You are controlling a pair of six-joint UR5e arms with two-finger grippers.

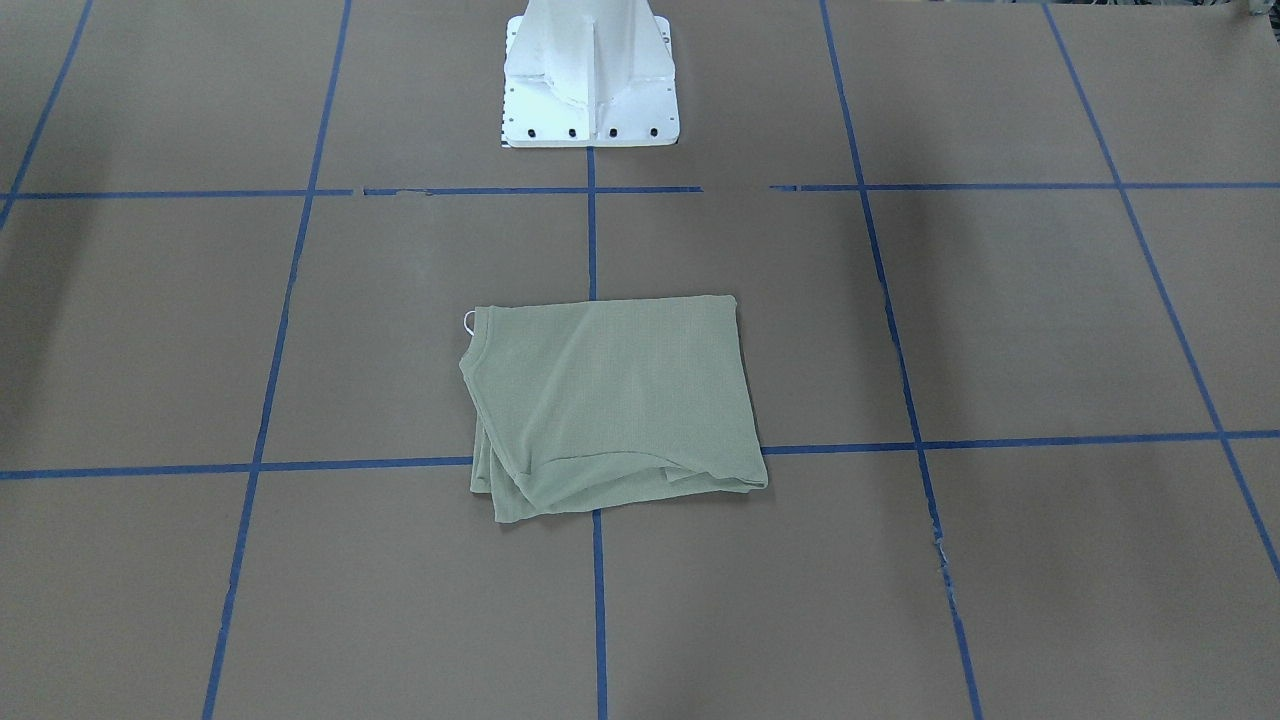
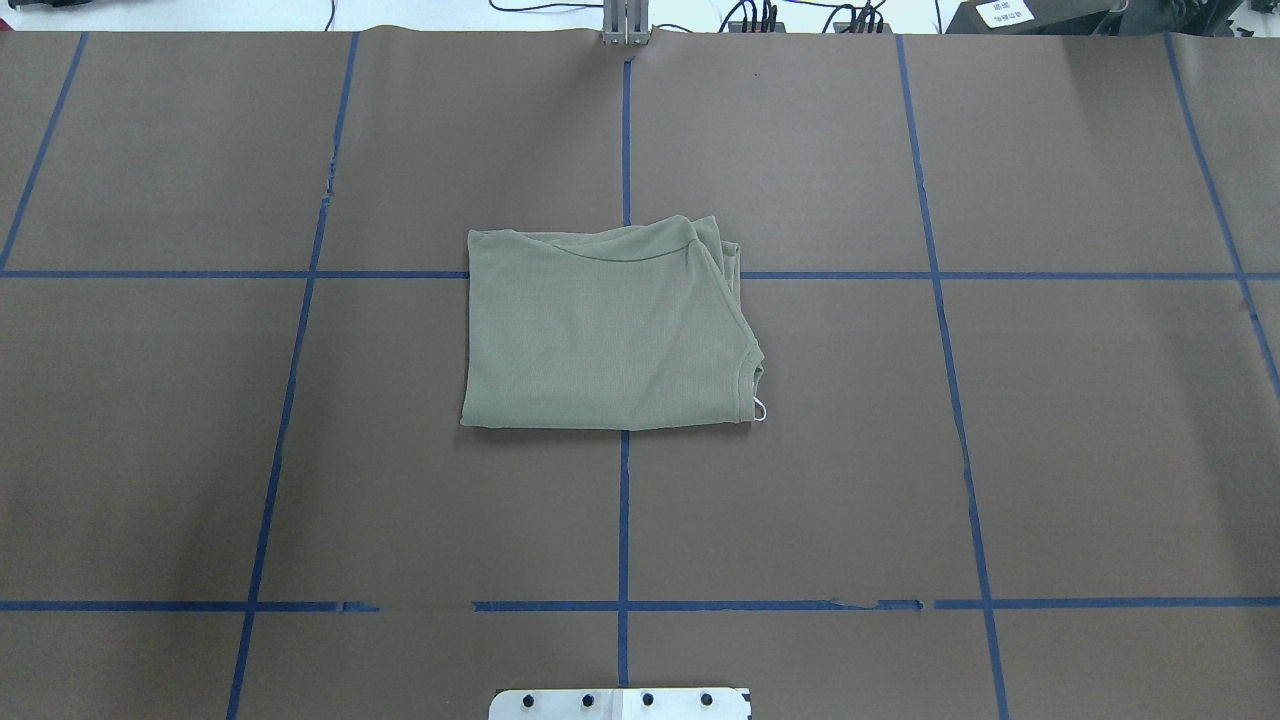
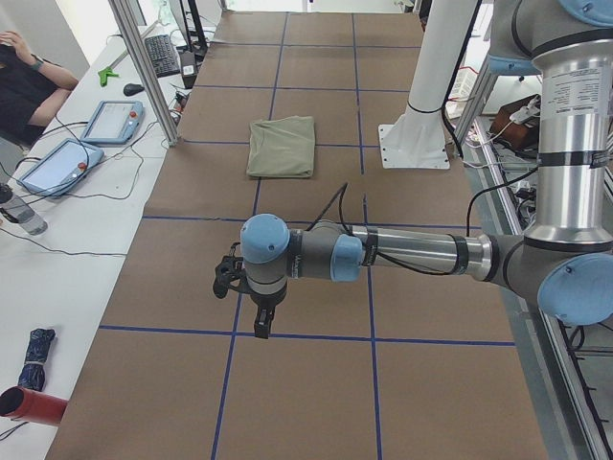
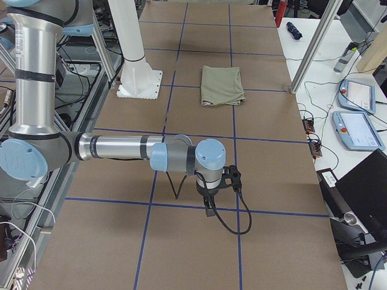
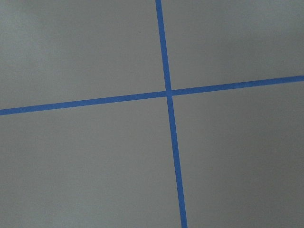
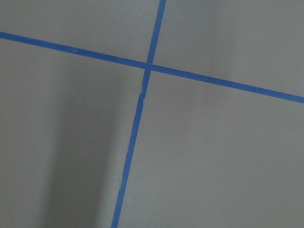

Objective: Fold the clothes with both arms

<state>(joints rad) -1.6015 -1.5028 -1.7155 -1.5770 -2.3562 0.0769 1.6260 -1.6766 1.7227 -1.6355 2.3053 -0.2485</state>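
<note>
The pale olive-green shirt (image 1: pixel 610 400) lies folded into a rough rectangle at the middle of the brown table, also seen from overhead (image 2: pixel 605 335) and in both side views (image 3: pixel 283 146) (image 4: pixel 222 84). A small white tag loop (image 2: pixel 760 408) pokes out at its collar corner. Neither arm is over the shirt. My left gripper (image 3: pixel 261 321) hangs over a blue tape crossing far from the shirt, toward the table's left end. My right gripper (image 4: pixel 208 208) hangs likewise toward the right end. Both show only in the side views, so I cannot tell if they are open or shut.
The white pedestal base (image 1: pixel 590 90) stands behind the shirt on the robot's side. Blue tape lines (image 2: pixel 624 520) grid the table. A side bench holds teach pendants (image 3: pixel 110 120) (image 4: pixel 357 115), cables and metal posts (image 3: pixel 144 67). A person (image 3: pixel 24 81) sits at the bench.
</note>
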